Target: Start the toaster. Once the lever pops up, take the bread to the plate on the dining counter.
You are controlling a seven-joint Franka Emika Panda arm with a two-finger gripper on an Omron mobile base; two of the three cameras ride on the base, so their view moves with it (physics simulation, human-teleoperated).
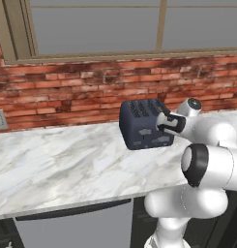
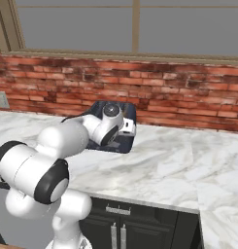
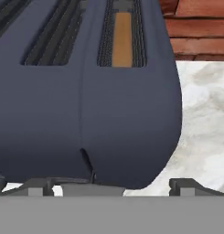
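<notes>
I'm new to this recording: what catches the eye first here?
The dark toaster on the marbled counter against the red brick wall, with the white arm reaching to its front. In the hand view, the bread sits sunk in a slot on top.

The arm (image 1: pixel 207 160) consists of glossy white, rounded cylindrical segments joined by bulbous housings. Black bands ring the joints, widest at the large elbow housing. The wrist ends in a round dark grey cap. The gripper (image 3: pixel 111 186) carries two small, dark grey, blocky finger tips (image 3: pixel 36 185).
</notes>
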